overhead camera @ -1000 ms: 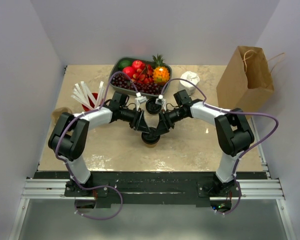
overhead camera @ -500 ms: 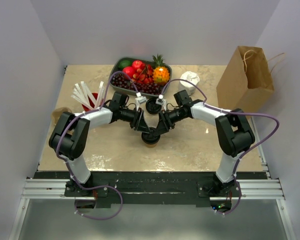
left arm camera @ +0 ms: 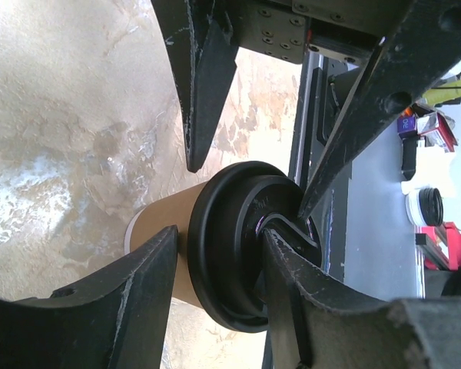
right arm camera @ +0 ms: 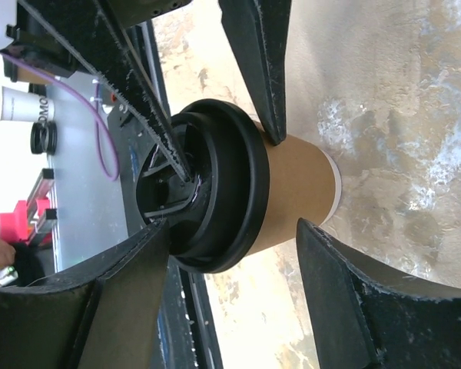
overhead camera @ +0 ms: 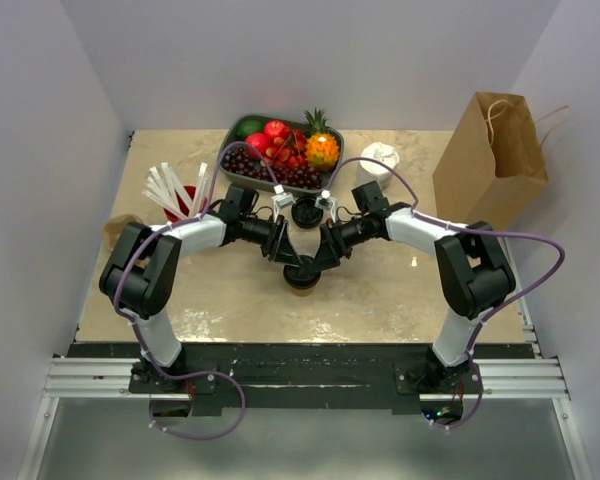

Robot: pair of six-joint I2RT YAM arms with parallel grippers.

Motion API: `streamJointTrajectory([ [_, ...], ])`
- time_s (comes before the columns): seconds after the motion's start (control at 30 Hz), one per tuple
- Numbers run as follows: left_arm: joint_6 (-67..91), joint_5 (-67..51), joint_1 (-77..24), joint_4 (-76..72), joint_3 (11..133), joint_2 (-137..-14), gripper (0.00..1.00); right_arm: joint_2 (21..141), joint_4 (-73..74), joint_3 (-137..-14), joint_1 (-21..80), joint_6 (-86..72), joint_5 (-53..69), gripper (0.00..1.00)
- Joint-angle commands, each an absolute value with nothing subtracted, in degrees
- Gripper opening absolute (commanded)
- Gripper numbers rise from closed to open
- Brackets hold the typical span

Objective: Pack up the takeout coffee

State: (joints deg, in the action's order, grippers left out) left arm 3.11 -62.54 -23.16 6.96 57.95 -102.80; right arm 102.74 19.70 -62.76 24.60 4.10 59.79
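Note:
The takeout coffee (overhead camera: 301, 278), a brown paper cup with a black lid, stands upright in the middle of the table, and both grippers meet over it. My left gripper (overhead camera: 291, 262) is shut on it. In the left wrist view one finger presses the cup wall (left arm camera: 160, 221) under the rim and the other bears on the lid top (left arm camera: 229, 231), around the left gripper (left arm camera: 219, 234). My right gripper (overhead camera: 313, 262) is open astride the same cup (right arm camera: 292, 184). In the right wrist view a gap shows between the cup wall and one finger of the right gripper (right arm camera: 234, 227).
A tall brown paper bag (overhead camera: 490, 160) stands open at the back right. A tray of fruit (overhead camera: 242, 172) is at the back centre, with a loose black lid (overhead camera: 305, 212) in front of it. A red cup with white straws (overhead camera: 180, 200) and a lidless brown cup (overhead camera: 120, 228) are on the left, and a white crumpled wad (overhead camera: 377, 163) is at the back.
The right gripper's jaws have widened off the cup, and its arm has shifted slightly right. The left gripper and the cup have stayed put.

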Motion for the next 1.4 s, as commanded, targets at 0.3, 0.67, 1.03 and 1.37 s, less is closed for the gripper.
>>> streamJointTrajectory([
  [0.3,-4.0,-56.8,-23.8,12.4,56.3,-106.2,0.50,104.4,34.7,-65.9,21.0,15.7,62.9,0.70],
  [0.67,-3.5,-56.6,-23.8,12.2,56.8,-106.3,0.50,108.6,35.4,-70.0,21.2,14.2,64.0,0.70],
  [1.03,-3.2,-56.3,-23.6,12.0,56.7,-106.4,0.50,111.6,39.3,-72.0,22.6,15.6,60.5,0.70],
  [1.37,-2.5,-54.8,-23.7,9.9,54.8,-106.6,0.50,112.1,41.8,-71.5,24.3,18.7,44.1,0.65],
])
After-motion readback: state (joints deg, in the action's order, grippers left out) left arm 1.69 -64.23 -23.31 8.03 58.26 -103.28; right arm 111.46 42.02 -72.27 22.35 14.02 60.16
